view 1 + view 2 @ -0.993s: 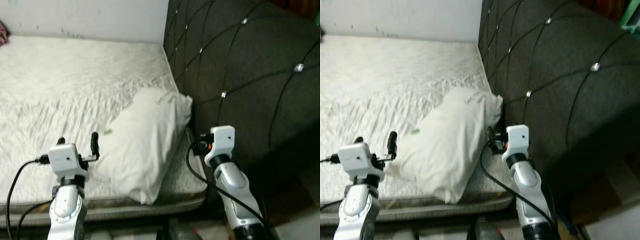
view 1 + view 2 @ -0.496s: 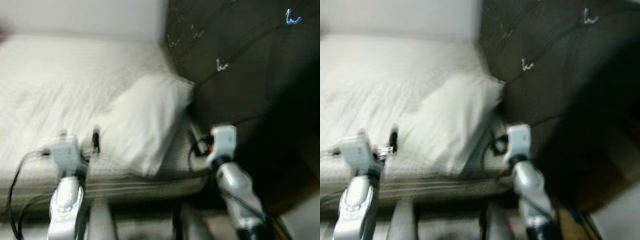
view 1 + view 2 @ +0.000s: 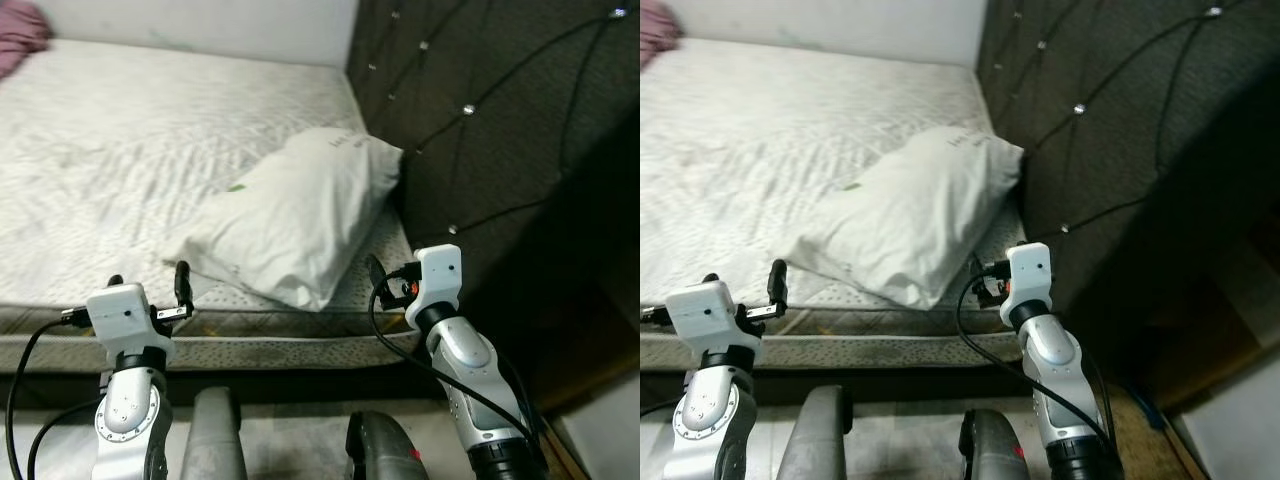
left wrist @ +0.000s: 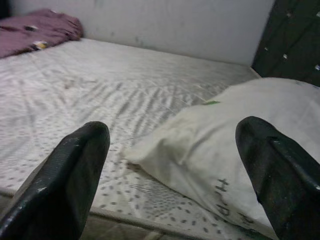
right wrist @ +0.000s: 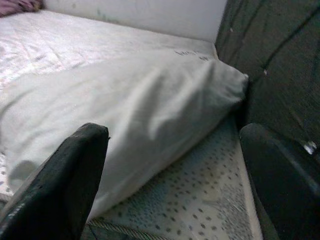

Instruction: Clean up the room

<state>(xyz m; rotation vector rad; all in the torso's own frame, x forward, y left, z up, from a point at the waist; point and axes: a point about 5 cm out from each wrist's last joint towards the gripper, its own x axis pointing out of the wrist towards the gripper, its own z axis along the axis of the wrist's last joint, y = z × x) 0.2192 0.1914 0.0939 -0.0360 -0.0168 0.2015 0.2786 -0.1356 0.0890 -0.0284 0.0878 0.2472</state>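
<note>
Both grippers, left gripper (image 4: 170,170) & right gripper (image 5: 172,175), are hovering w/ fingers apart, holding nothing, pillow (image 3: 290,215) lying just ahead on mattress (image 3: 110,150); prob. soft, light, floppy, so best pinching a corner.

A dark tufted headboard (image 3: 500,130) is set against a white wall (image 3: 200,20) beside the bed.
</note>
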